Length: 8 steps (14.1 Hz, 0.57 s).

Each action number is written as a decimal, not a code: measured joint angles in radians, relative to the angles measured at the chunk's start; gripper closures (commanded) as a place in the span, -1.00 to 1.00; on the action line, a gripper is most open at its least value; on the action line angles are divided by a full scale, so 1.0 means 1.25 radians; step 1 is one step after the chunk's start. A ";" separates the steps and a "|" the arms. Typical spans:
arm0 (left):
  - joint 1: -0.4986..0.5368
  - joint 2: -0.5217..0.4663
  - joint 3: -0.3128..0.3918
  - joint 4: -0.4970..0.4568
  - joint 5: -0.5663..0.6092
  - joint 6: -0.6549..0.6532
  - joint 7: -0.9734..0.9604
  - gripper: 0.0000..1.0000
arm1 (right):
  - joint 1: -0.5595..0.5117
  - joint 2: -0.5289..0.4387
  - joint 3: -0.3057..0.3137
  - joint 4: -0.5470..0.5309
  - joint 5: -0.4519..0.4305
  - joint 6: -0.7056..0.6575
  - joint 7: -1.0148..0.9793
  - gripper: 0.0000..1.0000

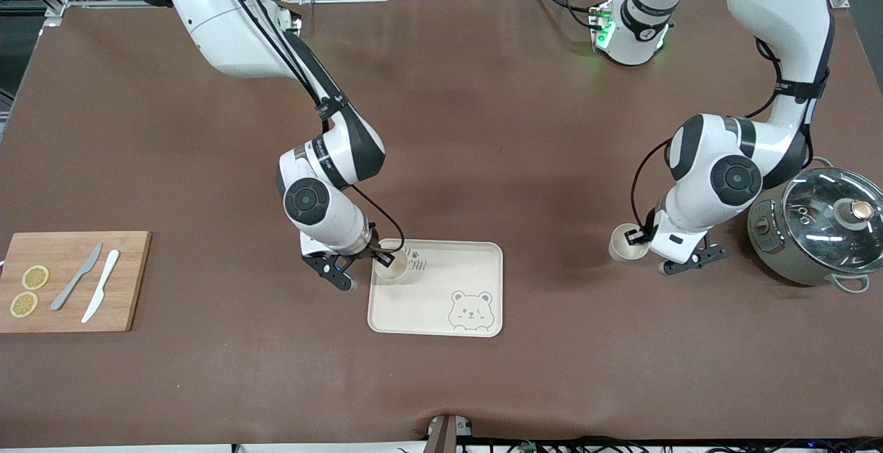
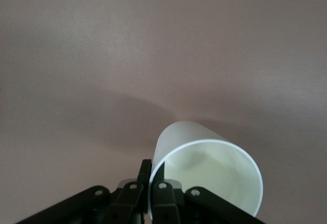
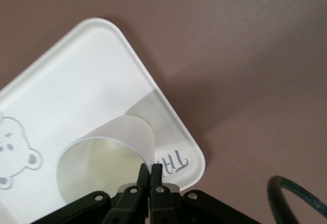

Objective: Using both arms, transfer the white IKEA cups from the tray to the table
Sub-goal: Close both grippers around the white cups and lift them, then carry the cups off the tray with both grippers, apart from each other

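Observation:
My right gripper is shut on the rim of one white cup, one finger inside and one outside. It holds the cup at the bear-printed tray's corner that lies farther from the front camera, toward the right arm's end. The right wrist view shows this cup, the gripper and the tray under it. My left gripper is shut on the rim of the second white cup, over bare table between the tray and the pot. The left wrist view shows that cup and gripper.
A grey-green pot with a glass lid stands close beside the left arm's wrist. A wooden cutting board with two lemon slices, a grey knife and a white knife lies at the right arm's end of the table.

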 measured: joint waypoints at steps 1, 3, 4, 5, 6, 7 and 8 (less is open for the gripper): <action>0.009 0.001 0.000 -0.028 0.000 0.036 0.008 1.00 | -0.002 -0.001 -0.002 0.021 0.000 -0.023 0.000 1.00; 0.028 0.002 0.000 -0.066 0.000 0.076 0.030 1.00 | -0.009 -0.005 -0.004 0.064 0.000 -0.104 0.000 1.00; 0.035 0.002 0.000 -0.077 0.000 0.084 0.038 1.00 | -0.011 -0.011 -0.005 0.083 0.000 -0.156 -0.001 1.00; 0.039 0.002 0.000 -0.084 0.000 0.087 0.043 1.00 | -0.016 -0.019 -0.008 0.095 0.000 -0.199 -0.011 1.00; 0.039 0.002 0.000 -0.090 0.000 0.088 0.043 1.00 | -0.027 -0.033 -0.010 0.101 -0.001 -0.235 -0.040 1.00; 0.039 0.002 -0.001 -0.096 0.000 0.088 0.043 1.00 | -0.047 -0.051 -0.013 0.103 -0.001 -0.276 -0.081 1.00; 0.039 0.001 -0.001 -0.098 0.000 0.090 0.043 0.80 | -0.074 -0.069 -0.014 0.104 -0.001 -0.315 -0.126 1.00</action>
